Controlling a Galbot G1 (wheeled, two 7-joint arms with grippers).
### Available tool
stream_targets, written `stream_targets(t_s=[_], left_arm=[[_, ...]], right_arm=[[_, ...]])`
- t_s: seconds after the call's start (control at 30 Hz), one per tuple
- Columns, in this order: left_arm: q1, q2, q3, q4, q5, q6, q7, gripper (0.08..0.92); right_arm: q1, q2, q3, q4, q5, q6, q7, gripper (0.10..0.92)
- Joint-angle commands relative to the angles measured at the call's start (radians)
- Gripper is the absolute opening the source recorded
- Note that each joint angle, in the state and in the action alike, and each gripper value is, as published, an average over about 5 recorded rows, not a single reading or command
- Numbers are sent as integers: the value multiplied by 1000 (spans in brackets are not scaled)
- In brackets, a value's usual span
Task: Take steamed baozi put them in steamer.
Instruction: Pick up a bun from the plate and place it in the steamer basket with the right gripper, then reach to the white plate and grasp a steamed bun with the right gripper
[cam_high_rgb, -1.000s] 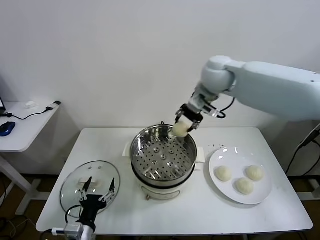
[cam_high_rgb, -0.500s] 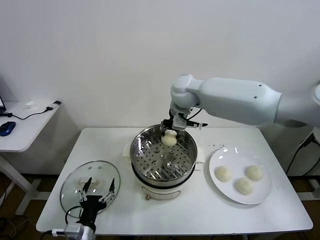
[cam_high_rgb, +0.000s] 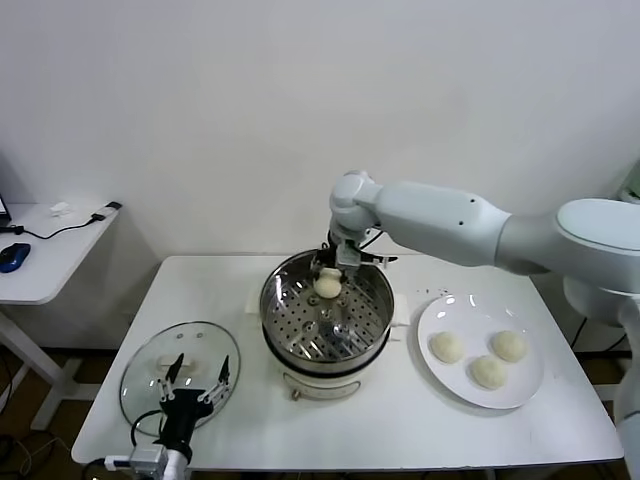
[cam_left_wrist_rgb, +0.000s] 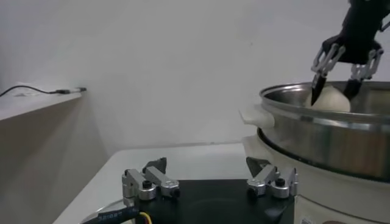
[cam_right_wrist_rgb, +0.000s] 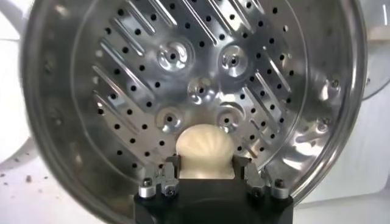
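Now your right gripper (cam_high_rgb: 328, 268) hangs low inside the steamer (cam_high_rgb: 290, 345), fingers parted around a baozi (cam_high_rgb: 327, 285), low enough for a gentle drop onto the perforated tray; whether it is let go, you cannot tell. Three more buns (cam_high_rgb: 446, 347) wait on the plate (cam_high_rgb: 520, 395). Your left gripper (cam_high_rgb: 196, 384) idles wide open above the glass lid (cam_high_rgb: 140, 375).

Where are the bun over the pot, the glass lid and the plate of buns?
Steamed baozi (cam_high_rgb: 327, 286): head view, middle of the bun.
Glass lid (cam_high_rgb: 150, 366): head view, bare glass left of its handle.
White plate (cam_high_rgb: 438, 318): head view, bare near-left rim.
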Motion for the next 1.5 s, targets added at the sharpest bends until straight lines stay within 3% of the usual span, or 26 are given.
stream_targets(t_s=[0.03, 0.17, 0.3, 0.43, 0.57, 0.67, 0.9, 1.07, 1.3, 1.5], left_arm=[[-2, 1, 1, 1, 0, 1, 0, 823], [-3, 0, 3, -1, 0, 2, 0, 823], [-2, 1, 2, -6, 0, 5, 1, 823], [-2, 2, 2, -8, 1, 6, 1, 823], [-4, 3, 4, -8, 1, 5, 2, 823], [-7, 5, 4, -6, -2, 5, 1, 823], [-16, 14, -2, -10, -5, 6, 1, 823], [-21, 15, -9, -7, -7, 7, 1, 823], [-23, 8, -10, 2, -6, 8, 1, 823], [-21, 2, -14, 4, -6, 8, 0, 823]], right_arm=[[-38, 28, 14, -63, -27, 25, 26, 756], [-15, 24, 9, -46, 19, 25, -3, 816], [59, -12, 7, -1, 149, 22, -75, 822], [186, -109, -17, 69, 415, -38, -169, 823], [332, -282, -109, 151, 791, -255, -245, 823], [397, -415, -181, 184, 926, -394, -249, 823], [419, -725, -386, 221, 878, -561, -175, 823], [343, -857, -450, 323, 837, -664, -129, 823], [153, -858, -342, 430, 843, -830, 9, 823], [-7, -796, -235, 388, 768, -901, 64, 823]])
